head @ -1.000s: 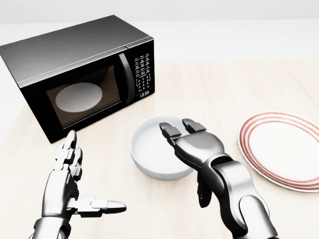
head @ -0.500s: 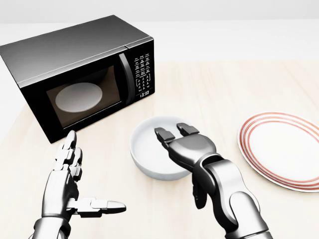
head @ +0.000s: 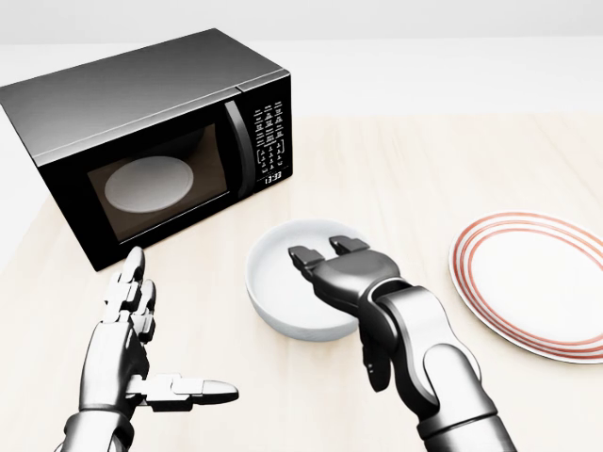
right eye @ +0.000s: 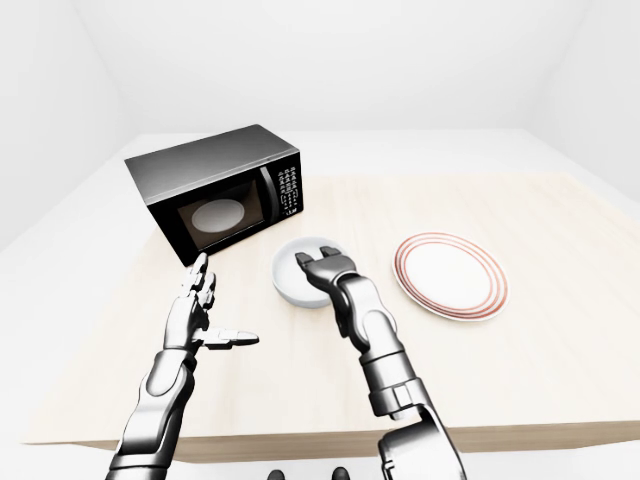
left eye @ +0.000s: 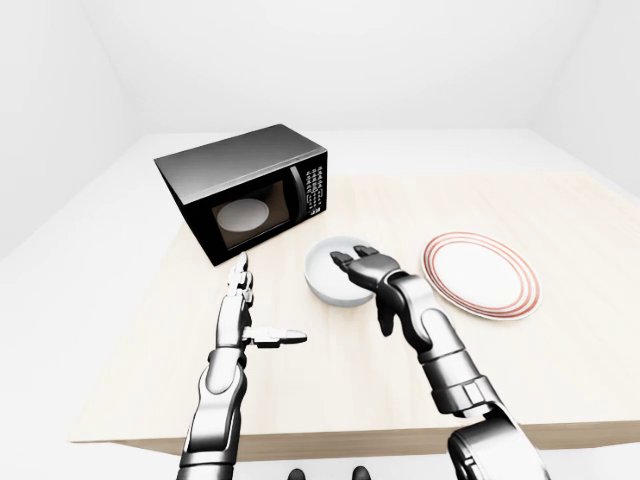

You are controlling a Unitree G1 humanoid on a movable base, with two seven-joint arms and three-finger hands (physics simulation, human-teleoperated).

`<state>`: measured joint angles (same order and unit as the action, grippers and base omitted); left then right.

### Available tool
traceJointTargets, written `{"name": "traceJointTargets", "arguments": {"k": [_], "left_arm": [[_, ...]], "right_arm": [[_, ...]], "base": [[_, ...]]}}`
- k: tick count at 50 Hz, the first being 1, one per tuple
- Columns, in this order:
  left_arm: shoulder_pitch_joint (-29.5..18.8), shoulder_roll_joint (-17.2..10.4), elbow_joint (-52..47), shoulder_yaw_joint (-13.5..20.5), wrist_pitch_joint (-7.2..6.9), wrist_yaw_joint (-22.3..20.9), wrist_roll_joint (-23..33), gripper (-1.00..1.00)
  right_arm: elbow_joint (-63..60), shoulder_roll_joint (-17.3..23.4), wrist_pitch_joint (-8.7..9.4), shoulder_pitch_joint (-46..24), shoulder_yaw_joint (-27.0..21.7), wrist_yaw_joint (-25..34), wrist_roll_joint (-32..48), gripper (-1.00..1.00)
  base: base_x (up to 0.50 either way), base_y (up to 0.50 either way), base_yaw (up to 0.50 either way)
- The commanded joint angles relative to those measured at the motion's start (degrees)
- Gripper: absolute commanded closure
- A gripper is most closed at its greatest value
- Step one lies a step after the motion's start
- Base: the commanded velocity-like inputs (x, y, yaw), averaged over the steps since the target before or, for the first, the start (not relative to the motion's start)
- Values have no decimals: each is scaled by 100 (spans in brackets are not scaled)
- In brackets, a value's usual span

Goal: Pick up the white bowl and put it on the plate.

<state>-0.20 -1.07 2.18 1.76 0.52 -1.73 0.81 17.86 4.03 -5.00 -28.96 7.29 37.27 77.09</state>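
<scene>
The white bowl (head: 283,282) sits upright on the wooden table, just right of the microwave's lower corner in the head view. My right hand (head: 341,287) is over the bowl's right rim. Its fingers (head: 306,254) curl down into the bowl and its thumb (head: 375,363) hangs outside, below the rim and apart from it. The hand is open, not closed round the bowl. The red-ringed plate (head: 537,282) lies empty at the right edge of the view. My left hand (head: 165,334) hovers open at the lower left, fingers straight, thumb pointing right.
A black microwave (head: 141,122) with its door shut stands at the upper left, a round white turntable showing through its window. The light wooden table (head: 424,169) stretches past the bowl and plate, and its near edge (left eye: 330,438) shows in the left-eye view.
My right hand has turned at the wrist and its fingers have slid left and down into the bowl. The bowl, the plate and the left hand have not moved.
</scene>
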Motion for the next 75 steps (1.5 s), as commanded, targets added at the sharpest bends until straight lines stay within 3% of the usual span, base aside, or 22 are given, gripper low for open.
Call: {"name": "traceJointTargets", "arguments": {"k": [1, 18, 40, 50, 51, 54, 58, 75], "left_arm": [[-11, -3, 17, 4, 3, 0, -4, -100], [-26, -2, 58, 3, 20, 6, -16, -100], [-14, -2, 15, 2, -6, -6, -15, -100], [28, 5, -162, -13, -142, -6, -7, -100], [32, 1, -102, -4, -79, -15, -13, -100], [30, 4, -140, -8, -117, -12, -10, -100], [28, -3, -74, 6, -53, -24, -18, -100], [27, 2, -93, 0, -80, -17, -9, -100]], "right_arm": [[452, -32, 0, -297, 10, -35, 14, -100], [1445, -2, 0, -612, 52, -489, 105, -100], [1717, -20, 0, -585, 104, -713, 158, -100], [1854, -35, 0, -643, 111, -797, 176, -100], [1851, -40, 0, -640, 117, -799, 183, -100], [1873, -40, 0, -644, 120, -812, 191, -100], [1915, -37, 0, -646, 122, -845, 201, -100], [2225, -10, 0, -769, 127, -1032, 233, -100]], "base": [[0, 0, 0], [0, 0, 0], [0, 0, 0], [0, 0, 0], [0, 0, 0], [0, 0, 0], [0, 0, 0], [0, 0, 0]]}}
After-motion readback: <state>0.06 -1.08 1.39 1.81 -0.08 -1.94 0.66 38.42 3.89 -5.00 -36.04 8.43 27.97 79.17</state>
